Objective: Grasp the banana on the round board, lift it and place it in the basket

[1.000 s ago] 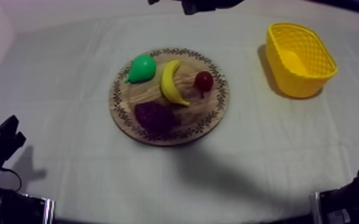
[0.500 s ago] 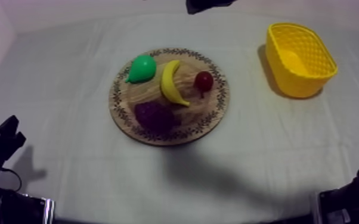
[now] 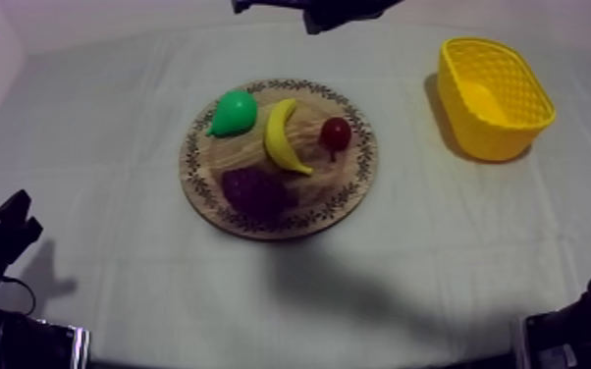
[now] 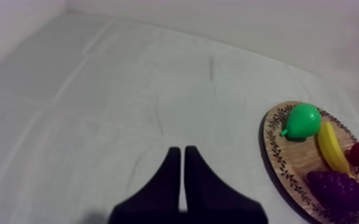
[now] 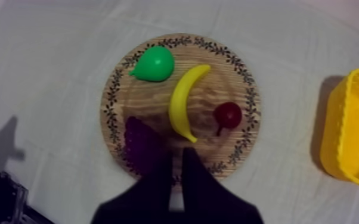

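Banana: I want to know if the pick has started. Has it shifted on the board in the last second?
No. The banana lies where it did on the wooden board, still between the pear and the small red fruit.

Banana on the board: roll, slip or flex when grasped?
Banana looks like smooth moulded plastic, so likely stiff, light, maybe slippery. Curved and lying flat on the board, it probably won't roll, but could pivot if pinched off-centre.

In the right wrist view the yellow basket [image 5: 352,134] is being cut off at the edge and the near rim of the wooden board [image 5: 113,101] is being hidden by the right gripper [image 5: 176,154]; in the top view the right arm [image 3: 344,12] is being cropped
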You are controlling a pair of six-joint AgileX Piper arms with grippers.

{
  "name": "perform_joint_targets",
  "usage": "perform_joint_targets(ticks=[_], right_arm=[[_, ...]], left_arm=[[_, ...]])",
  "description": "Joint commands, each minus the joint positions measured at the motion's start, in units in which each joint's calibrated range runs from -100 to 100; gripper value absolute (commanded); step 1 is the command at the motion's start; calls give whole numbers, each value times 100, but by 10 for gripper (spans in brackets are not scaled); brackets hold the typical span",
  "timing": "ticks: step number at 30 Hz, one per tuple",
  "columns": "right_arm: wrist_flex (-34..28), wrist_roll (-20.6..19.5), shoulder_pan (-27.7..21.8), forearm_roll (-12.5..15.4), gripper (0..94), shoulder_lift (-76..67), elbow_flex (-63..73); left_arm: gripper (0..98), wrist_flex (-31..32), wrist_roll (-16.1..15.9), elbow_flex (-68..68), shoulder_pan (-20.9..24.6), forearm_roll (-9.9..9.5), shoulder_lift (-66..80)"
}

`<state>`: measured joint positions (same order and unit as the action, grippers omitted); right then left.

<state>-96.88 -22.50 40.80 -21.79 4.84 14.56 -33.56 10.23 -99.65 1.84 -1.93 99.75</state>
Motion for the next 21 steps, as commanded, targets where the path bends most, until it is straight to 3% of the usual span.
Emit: perform_joint_targets(ticks=[1, 7, 21], right_arm=[[30, 19, -11, 30, 149, -1, -6], [205, -21, -99, 133, 356, -21, -116], [500, 22, -137, 281, 450, 200, -127]], left_arm=[[0, 1, 1, -1, 1, 0, 0], [0, 1, 1, -1, 1, 0, 0], [0, 1, 1, -1, 1, 0, 0]])
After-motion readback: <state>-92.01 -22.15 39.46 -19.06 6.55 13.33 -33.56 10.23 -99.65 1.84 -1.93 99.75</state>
